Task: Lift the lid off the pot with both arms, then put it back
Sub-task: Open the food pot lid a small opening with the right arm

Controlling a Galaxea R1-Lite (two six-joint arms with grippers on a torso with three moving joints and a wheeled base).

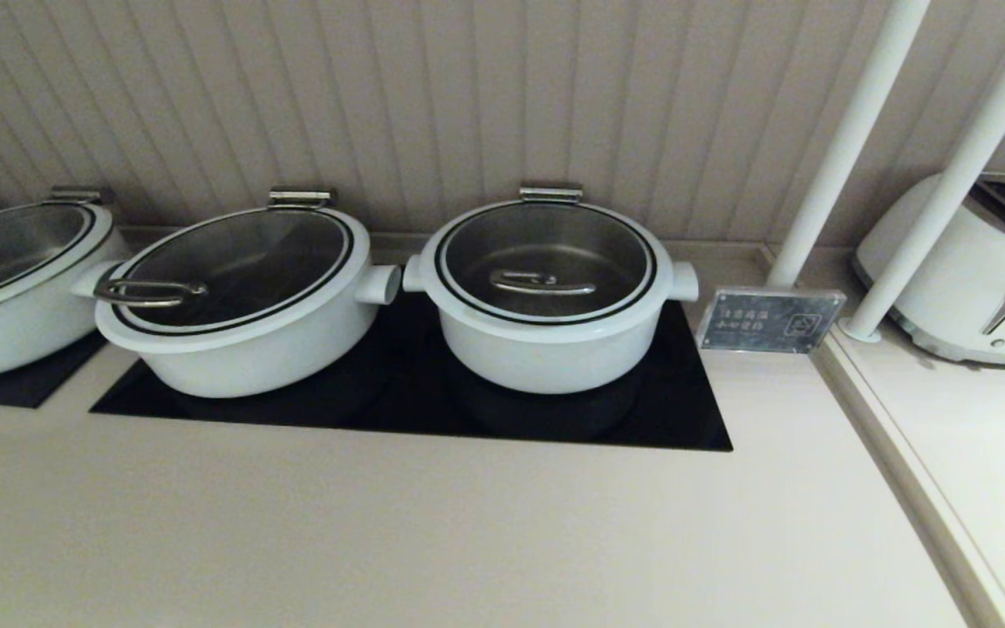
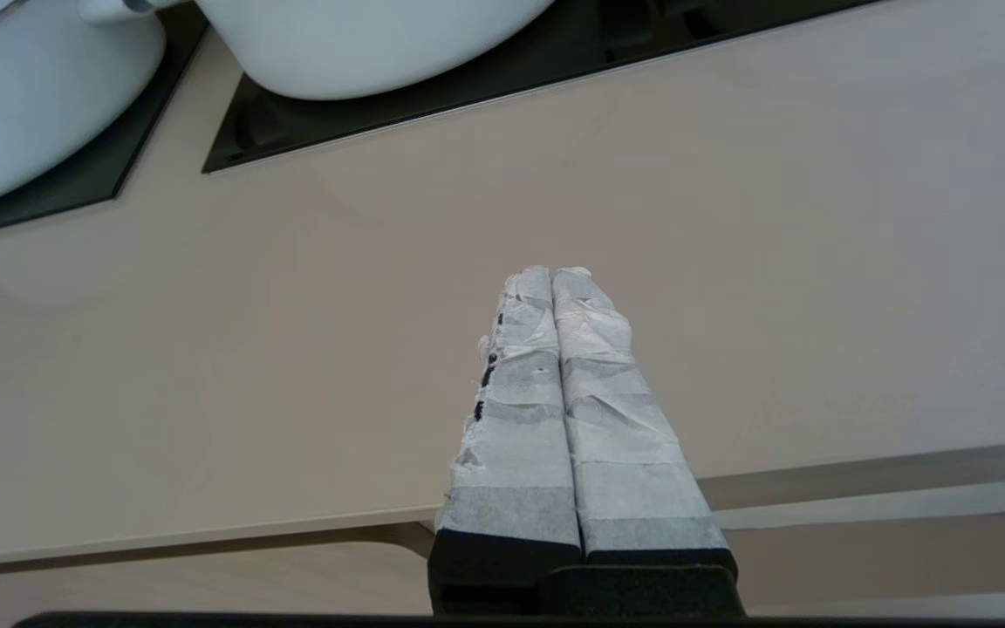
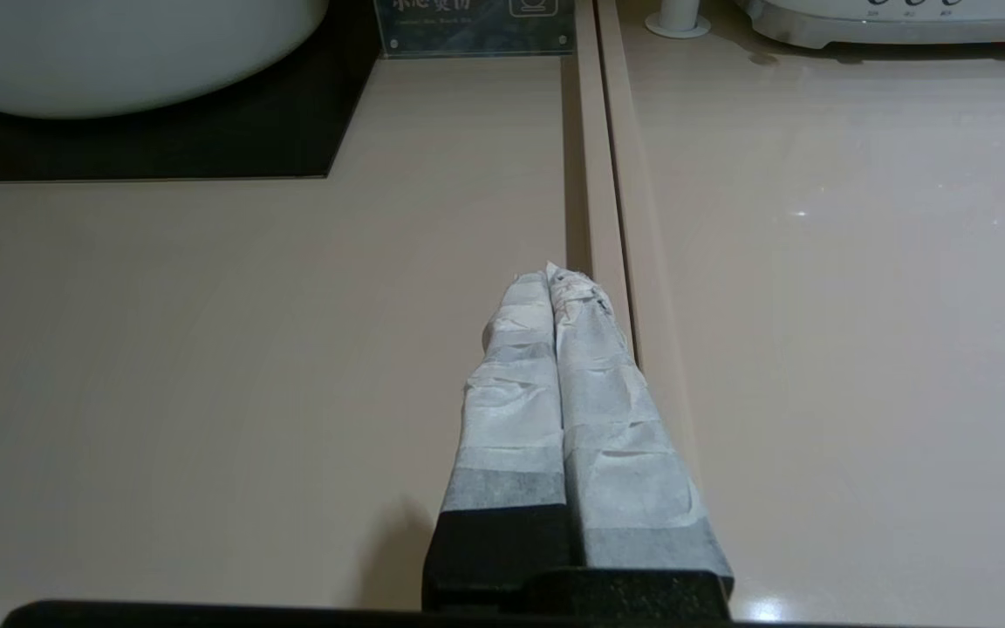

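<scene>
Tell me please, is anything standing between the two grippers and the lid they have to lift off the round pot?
Nothing visible does. The left gripper and right gripper are both shut over bare counter, and the lid sits closed on the pot with open counter in front of it.

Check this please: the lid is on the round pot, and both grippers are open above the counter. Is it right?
Not quite. The lid does sit on the pot, but the left gripper and the right gripper are shut, fingers pressed together, as each wrist view shows. Both are above the counter.
</scene>
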